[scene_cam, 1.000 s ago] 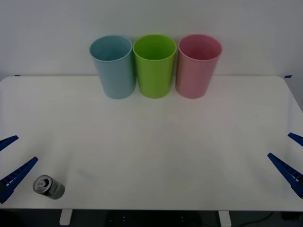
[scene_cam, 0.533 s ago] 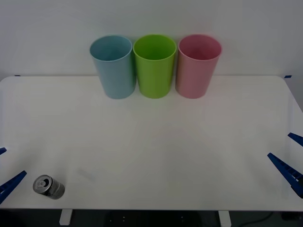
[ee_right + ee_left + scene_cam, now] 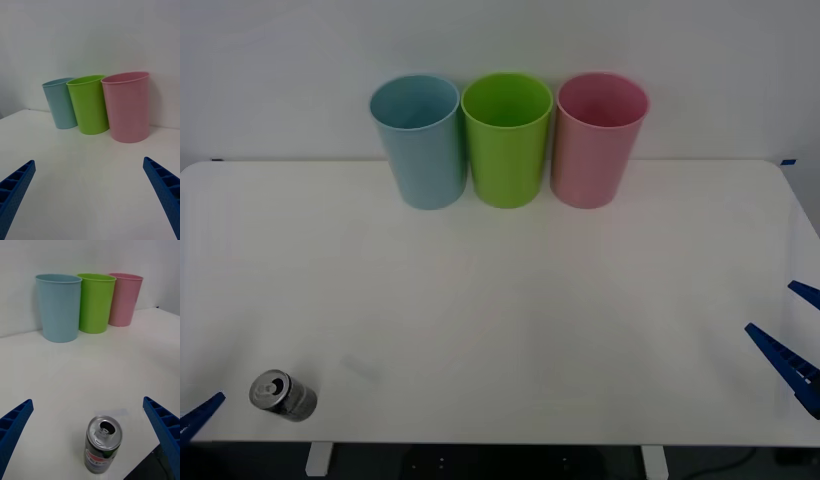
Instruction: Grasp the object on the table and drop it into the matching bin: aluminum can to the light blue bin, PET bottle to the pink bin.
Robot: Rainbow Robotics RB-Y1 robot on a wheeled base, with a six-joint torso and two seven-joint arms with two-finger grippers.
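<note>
Right, we're at the approach step, nothing grasped yet. The can [image 3: 282, 395] stands upright on the table [image 3: 500, 300], close to the front edge at the robot's left corner, well apart from the three bins along the far edge. Its shiny top with the dark opening faces up.

The left gripper [image 3: 90, 442] has its blue fingers [image 3: 15, 427] spread wide, and from the wrist camera the can [image 3: 103, 444] sits between them, a little toward the right-hand finger, touching neither. In the front view just one fingertip [image 3: 200, 413] pokes in at the table's front left corner, near the can.

The right gripper [image 3: 90, 198] waits at the table's right edge, jaws also wide and empty, its camera looking at the bins.

A can goes in the light blue bin [image 3: 418, 140], leftmost of the row, just beside the green bin [image 3: 505, 138]; the pink bin [image 3: 597, 138] is on the far right and isn't wanted here.

Next move, as I judge it: draw the left fingers further back and down, bring them forward around the can's body, centre it between them, then close. It stands near the table edge, so a sideways nudge could tip or roll it off. After that it's a lift and a long carry across to the blue bin.
</note>
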